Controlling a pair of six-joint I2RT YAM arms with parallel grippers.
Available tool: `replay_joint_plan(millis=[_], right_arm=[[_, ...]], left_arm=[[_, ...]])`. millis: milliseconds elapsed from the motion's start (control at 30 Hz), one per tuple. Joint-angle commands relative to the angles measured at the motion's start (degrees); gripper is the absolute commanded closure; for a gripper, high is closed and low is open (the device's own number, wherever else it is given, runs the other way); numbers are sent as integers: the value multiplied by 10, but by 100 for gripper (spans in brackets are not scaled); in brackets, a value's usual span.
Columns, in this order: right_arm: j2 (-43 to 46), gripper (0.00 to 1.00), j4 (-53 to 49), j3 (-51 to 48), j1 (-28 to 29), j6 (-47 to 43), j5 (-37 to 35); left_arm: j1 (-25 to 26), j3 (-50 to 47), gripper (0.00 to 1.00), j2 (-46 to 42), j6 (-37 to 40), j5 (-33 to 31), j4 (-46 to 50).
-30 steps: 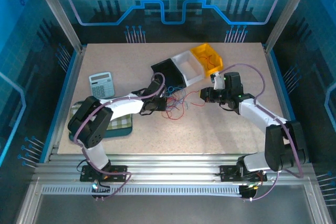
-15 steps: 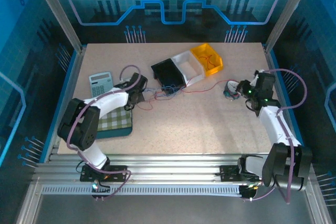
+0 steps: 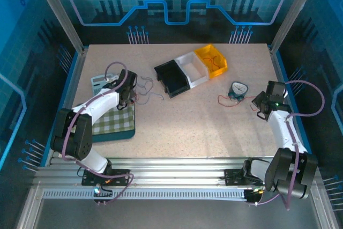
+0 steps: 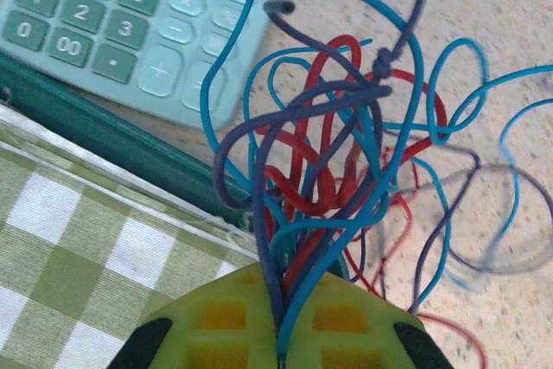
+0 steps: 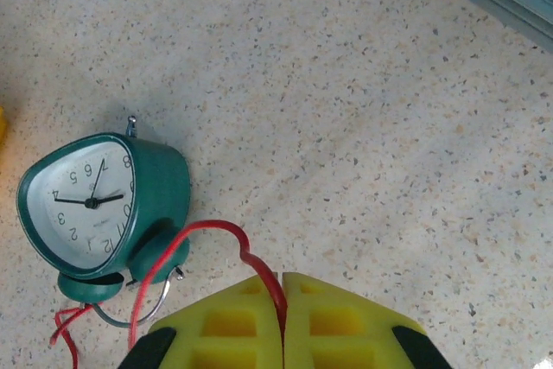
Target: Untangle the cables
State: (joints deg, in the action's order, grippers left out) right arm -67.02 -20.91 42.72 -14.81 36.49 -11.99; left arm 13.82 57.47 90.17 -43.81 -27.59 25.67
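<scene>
The cables are thin wires in red, blue, purple and pale grey. A looped bundle of them (image 4: 328, 170) rises from my left gripper (image 4: 281, 353), which is shut on the strands. In the top view that gripper (image 3: 134, 94) sits beside the calculator, with loose wires (image 3: 147, 92) trailing to its right on the table. One red cable (image 5: 203, 235) runs apart from the others into my right gripper (image 5: 282, 300), which is shut on it. From the right gripper (image 3: 257, 100) this red cable (image 3: 224, 99) lies curled on the table by the clock.
A green alarm clock (image 3: 237, 89) (image 5: 95, 205) lies just left of the right gripper. Black (image 3: 172, 76), white (image 3: 193, 68) and yellow (image 3: 211, 60) bins stand at the back centre. A calculator (image 3: 99, 81) (image 4: 130, 32) and a green checked cloth (image 3: 115, 122) (image 4: 78, 274) lie at the left.
My left gripper has carried the bundle leftward to the calculator. My right gripper has moved right, past the clock, drawing the red cable out of the tangle.
</scene>
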Motion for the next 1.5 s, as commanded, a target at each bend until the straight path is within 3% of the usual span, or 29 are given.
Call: replay_joint_plan(millis=[0,133,200,333,500,700,833,867,900,933,1000,1033,1100,1267,1367,1467], right_arm=[[14,100,39,-14,3,3,34],[22,100,163,-29,28,-4,162],[16,100,178,-14,52,-6,179],[-4,100,153,35,101,-38,135],[-30,100,152,46,124,-46,109],[-53,100,149,43,138,-39,77],[-55,100,146,39,139,-42,66],[-55,100,146,38,139,-44,65],[-56,100,144,38,139,-46,64],[-56,100,143,37,139,-46,64],[-55,100,143,37,139,-47,64],[-55,100,142,37,139,-48,62],[-53,100,143,35,138,-48,60],[-51,100,143,32,139,-48,65],[-52,100,152,28,140,-47,81],[-56,100,158,35,142,-50,102]], left_arm=[[56,-1,100,-2,40,-7,-2],[114,-18,100,-12,63,0,-35],[122,-33,100,-17,61,37,-54],[130,-40,100,-15,55,86,-12],[140,-46,100,-23,127,223,1],[151,-64,100,-46,151,414,-5],[168,-73,100,-59,182,483,-7],[168,-72,95,-62,188,485,-7],[168,-68,62,-66,198,486,-8],[167,-58,47,-70,209,480,-2],[165,-30,41,-74,237,448,16],[162,-14,27,-79,247,422,26],[144,6,14,-89,260,405,27],[90,62,8,-74,245,379,-1],[87,140,8,6,223,359,-10],[88,244,12,106,170,316,52]])
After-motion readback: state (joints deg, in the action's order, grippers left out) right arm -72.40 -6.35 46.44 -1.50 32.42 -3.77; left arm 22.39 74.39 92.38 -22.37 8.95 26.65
